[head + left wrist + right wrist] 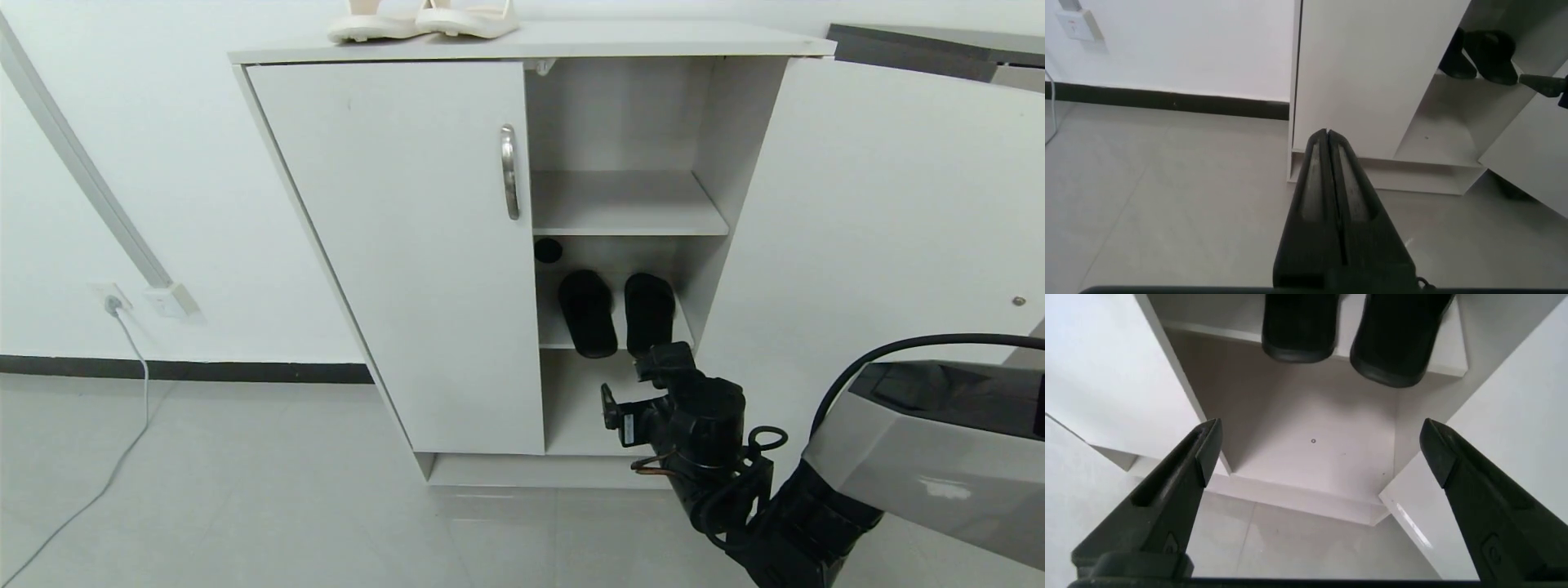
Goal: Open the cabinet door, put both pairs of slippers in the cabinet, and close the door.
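The cabinet [522, 41] stands with its right door [882, 229] swung wide open and its left door [392, 245] shut. The black slippers [586, 312] lie side by side on the cabinet's lower shelf [555, 331], in the open right half. Their near ends reach that shelf's front edge. The cream slippers [424, 20] sit on top of the cabinet, above the shut left door.

The right tool [1321, 433] hangs in front of the cabinet's open half, just below the black slippers' shelf and facing the bottom compartment [1315, 441]. Its fingers [1184, 490] are spread wide with nothing between them, and they are apart from the slippers above.

The left tool [1328, 137] is pressed closed and holds nothing. It is over the floor [1167, 188], well out from the cabinet's shut left door, far from both pairs.
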Motion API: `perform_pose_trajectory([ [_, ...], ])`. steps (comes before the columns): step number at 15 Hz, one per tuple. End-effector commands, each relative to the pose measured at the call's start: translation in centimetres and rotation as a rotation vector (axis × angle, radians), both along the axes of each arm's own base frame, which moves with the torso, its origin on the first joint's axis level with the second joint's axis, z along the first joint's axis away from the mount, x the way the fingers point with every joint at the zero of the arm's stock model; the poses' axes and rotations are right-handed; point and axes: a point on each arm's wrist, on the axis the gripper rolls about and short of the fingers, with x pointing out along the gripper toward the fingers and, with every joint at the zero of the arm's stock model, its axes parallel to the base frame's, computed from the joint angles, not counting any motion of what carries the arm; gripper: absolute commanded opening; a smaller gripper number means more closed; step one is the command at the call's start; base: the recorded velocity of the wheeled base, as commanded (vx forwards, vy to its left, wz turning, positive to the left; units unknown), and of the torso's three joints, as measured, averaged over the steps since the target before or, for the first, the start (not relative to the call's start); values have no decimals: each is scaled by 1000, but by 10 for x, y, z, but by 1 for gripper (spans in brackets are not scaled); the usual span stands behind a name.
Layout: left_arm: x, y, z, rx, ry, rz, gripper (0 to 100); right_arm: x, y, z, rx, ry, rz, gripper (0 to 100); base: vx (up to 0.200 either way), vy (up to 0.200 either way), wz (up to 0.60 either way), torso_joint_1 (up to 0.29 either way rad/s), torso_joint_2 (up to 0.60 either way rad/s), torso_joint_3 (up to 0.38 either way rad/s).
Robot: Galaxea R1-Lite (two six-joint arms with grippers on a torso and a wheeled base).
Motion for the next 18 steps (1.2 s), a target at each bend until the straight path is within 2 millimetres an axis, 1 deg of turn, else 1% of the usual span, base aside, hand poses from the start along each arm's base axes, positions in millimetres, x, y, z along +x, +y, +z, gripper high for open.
perform_pose_trajectory([
  [1, 0, 0, 0, 0, 1, 1, 0, 0, 0, -2, -5, 4, -1, 100, 0, 0, 0, -2, -2, 203],
  [6, 0, 0, 0, 3, 1, 2, 0, 0, -1, -1, -2, 2, -2, 100, 0, 0, 0, 2, 1, 171],
  [13, 0, 0, 0, 0, 0, 4, 0, -3, 0, -3, -11, 6, 6, 100, 0, 0, 0, 0, 0, 7],
  [16, 0, 0, 0, 0, 0, 3, 0, -6, -2, -4, -9, -36, 20, 100, 0, 0, 0, 0, 0, 0],
  [18, 0, 0, 0, 0, 0, 4, 0, -7, -3, -8, -14, -39, 47, 100, 0, 0, 0, 0, 0, 0],
])
